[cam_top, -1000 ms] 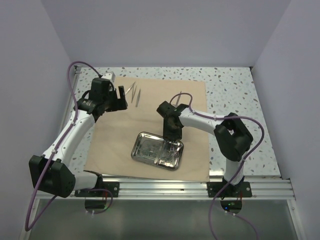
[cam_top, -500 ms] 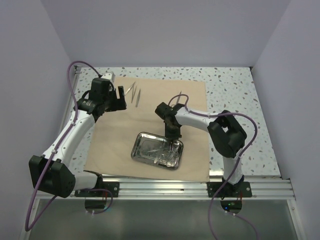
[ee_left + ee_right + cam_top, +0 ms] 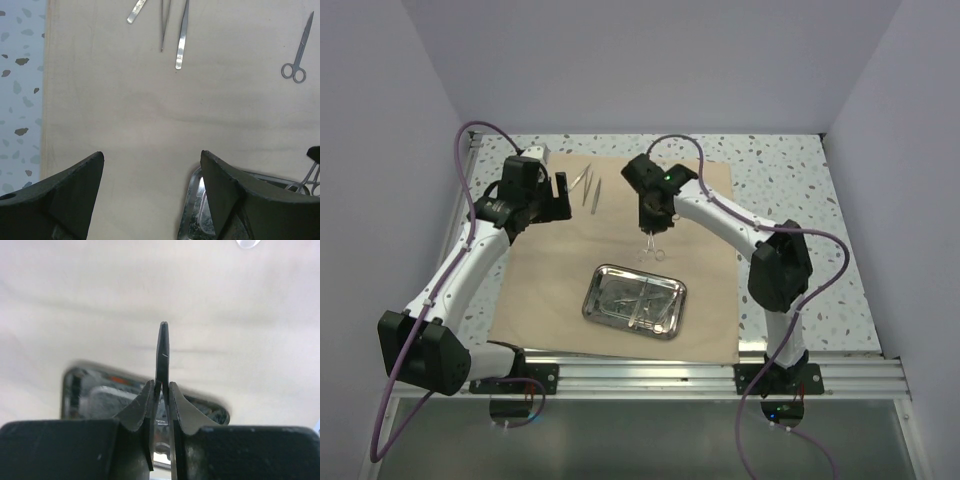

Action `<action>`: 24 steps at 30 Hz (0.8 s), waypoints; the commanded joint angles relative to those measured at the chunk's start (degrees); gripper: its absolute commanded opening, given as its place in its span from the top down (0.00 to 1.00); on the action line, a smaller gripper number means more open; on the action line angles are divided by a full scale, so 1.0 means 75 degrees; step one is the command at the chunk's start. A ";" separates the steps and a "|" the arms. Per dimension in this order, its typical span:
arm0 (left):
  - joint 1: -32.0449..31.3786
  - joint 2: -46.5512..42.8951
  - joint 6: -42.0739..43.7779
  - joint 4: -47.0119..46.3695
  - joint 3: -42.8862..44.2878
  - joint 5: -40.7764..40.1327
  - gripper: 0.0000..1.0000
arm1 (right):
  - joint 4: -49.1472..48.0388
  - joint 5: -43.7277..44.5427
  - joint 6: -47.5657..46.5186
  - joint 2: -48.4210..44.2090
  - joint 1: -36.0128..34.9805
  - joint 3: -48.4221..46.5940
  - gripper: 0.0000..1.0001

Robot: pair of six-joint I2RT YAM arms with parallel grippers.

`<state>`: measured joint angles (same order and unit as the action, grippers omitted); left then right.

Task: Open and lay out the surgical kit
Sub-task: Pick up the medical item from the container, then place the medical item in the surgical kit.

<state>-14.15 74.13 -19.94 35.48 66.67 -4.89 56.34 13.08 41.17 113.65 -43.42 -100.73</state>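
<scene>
The beige cloth wrap [image 3: 560, 270] lies spread flat on the table. The steel tray [image 3: 633, 300] sits on its near middle with thin instruments in it; it also shows in the left wrist view [image 3: 192, 210] and the right wrist view [image 3: 95, 395]. My right gripper [image 3: 652, 226] is shut on a pair of small scissors [image 3: 655, 246], held above the cloth beyond the tray, rings hanging down. Its fingers [image 3: 175, 400] pinch the thin metal [image 3: 163, 352]. My left gripper [image 3: 556, 192] is open and empty over the cloth's far left. Tweezers [image 3: 588, 186] lie beside it.
Three tweezer-like tools [image 3: 181, 35] lie side by side at the cloth's far edge, and another pair of scissors [image 3: 296, 55] lies further right on the cloth. The speckled tabletop [image 3: 790, 200] borders the cloth, with walls on three sides.
My right gripper has risen out of the tray with the scissors and swung away to the far side, over the cloth. The left arm has not moved.
</scene>
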 commanded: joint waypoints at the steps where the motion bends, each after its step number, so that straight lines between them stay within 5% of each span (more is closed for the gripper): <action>1: 0.0012 0.0007 0.0116 -0.0056 0.0309 -0.0040 0.18 | 0.0375 0.0986 -0.0648 0.0115 0.0595 -0.1192 1.00; 12: 0.0012 0.0159 0.0257 0.0296 0.0614 -0.0075 0.19 | 0.0492 0.1408 -0.1200 0.2775 0.1828 -0.4273 1.00; 20: 0.0012 0.0452 0.0292 0.0354 0.0801 -0.0146 0.19 | 0.0235 0.1420 -0.0849 0.3632 0.2320 -0.4874 0.99; 22: 0.0012 0.0545 0.0304 0.0390 0.0999 -0.0169 0.19 | 0.0165 0.1256 -0.0848 0.3703 0.2413 -0.5015 0.79; 23: 0.0012 0.0569 0.0304 0.0425 0.1059 -0.0181 0.19 | 0.0153 0.1256 -0.0872 0.3691 0.2414 -0.5027 0.53; 24: 0.0012 0.0593 0.0315 0.0437 0.1140 -0.0204 0.19 | 0.0141 0.1267 -0.0918 0.3633 0.2426 -0.4992 0.42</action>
<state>-14.15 78.41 -18.85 38.72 71.24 -5.28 58.50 21.69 34.17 142.17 -26.33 -134.89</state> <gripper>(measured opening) 0.812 0.481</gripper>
